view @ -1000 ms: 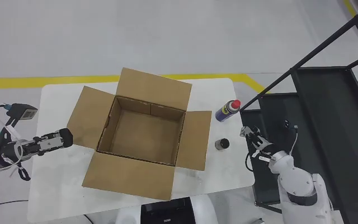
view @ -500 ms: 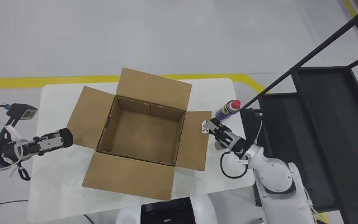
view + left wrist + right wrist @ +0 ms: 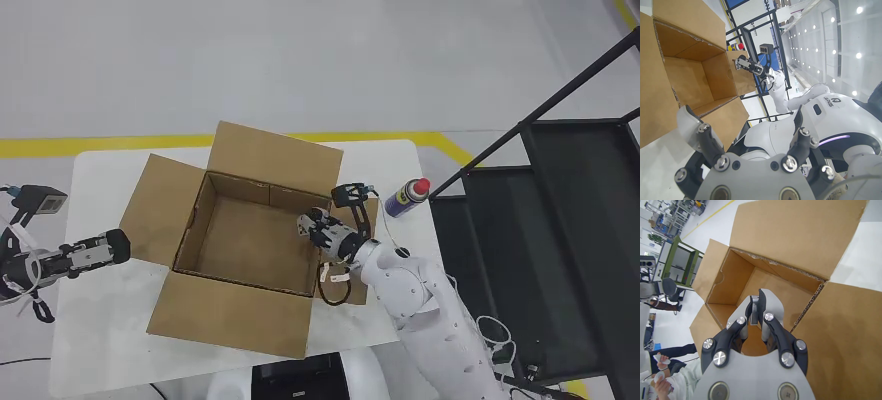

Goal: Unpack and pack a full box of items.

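Bright, even overhead light washes the white table [image 3: 100, 190] in the top view. The open cardboard box [image 3: 255, 235] throws barely any shadow on it, and only the box's inner walls are shaded. Round ceiling lamps [image 3: 858, 55] flare white in the left wrist view. Both wrist views bow straight lines near their edges.

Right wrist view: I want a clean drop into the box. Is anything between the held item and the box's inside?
Nothing visible stands in the way. The right gripper is shut on a small grey item just over the open box, near one wall. Its flaps are folded outward, and the floor inside shows bare cardboard.
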